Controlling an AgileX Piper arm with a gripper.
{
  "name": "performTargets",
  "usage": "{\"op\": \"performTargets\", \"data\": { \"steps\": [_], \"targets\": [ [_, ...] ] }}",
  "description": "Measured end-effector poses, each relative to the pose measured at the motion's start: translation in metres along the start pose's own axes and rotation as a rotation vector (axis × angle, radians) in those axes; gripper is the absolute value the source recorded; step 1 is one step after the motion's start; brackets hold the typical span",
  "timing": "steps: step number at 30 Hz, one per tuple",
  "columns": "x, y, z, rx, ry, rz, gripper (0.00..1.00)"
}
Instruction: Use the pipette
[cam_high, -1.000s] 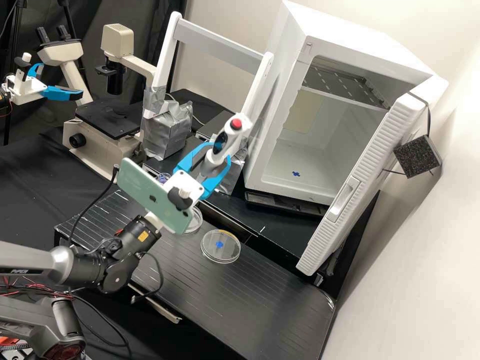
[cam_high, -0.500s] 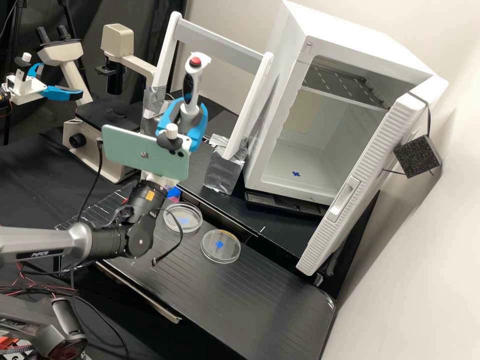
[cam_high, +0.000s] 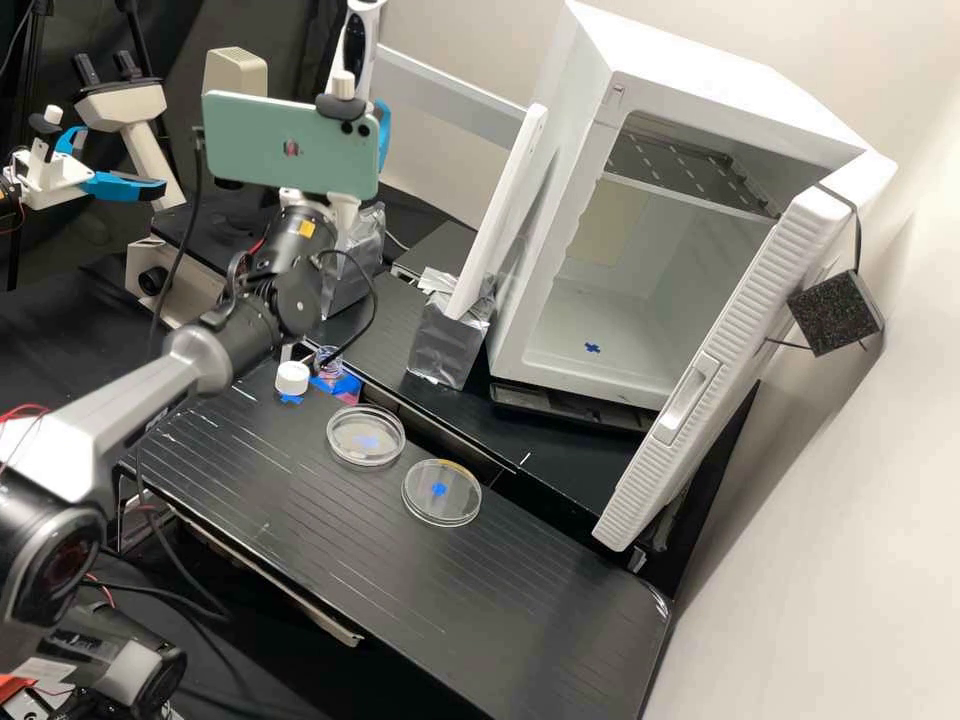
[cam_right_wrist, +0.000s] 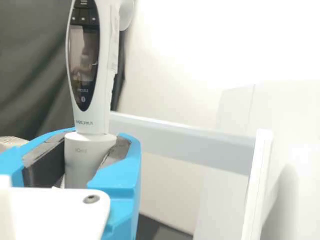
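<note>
Higher than in the earlier frame, we hold the pipette (cam_right_wrist: 97, 117) before the white frame (cam_right_wrist: 185, 142); our gripper (cam_right_wrist: 93, 145) clasps its shaft (cam_right_wrist: 80, 167), likely to leave the buttons (cam_right_wrist: 83, 19) free.

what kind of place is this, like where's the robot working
Most likely a biology or cell-culture lab: a microscope stands at the back, two clear petri dishes lie on the dark bench, and the gripper holds an electronic pipette.
</note>
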Motion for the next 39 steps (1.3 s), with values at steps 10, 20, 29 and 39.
{"op": "performTargets", "data": {
  "steps": [10,20,29,39],
  "targets": [
    [0.059,-0.003,0.01,0.01,-0.2,-0.057,0.0],
    [0.073,0.006,0.007,0.023,-0.225,-0.033,0.0],
    [0.085,0.003,0.012,0.058,-0.292,-0.288,0.0],
    [0.09,-0.01,0.004,0.077,-0.203,-0.376,0.0]
  ]
}}
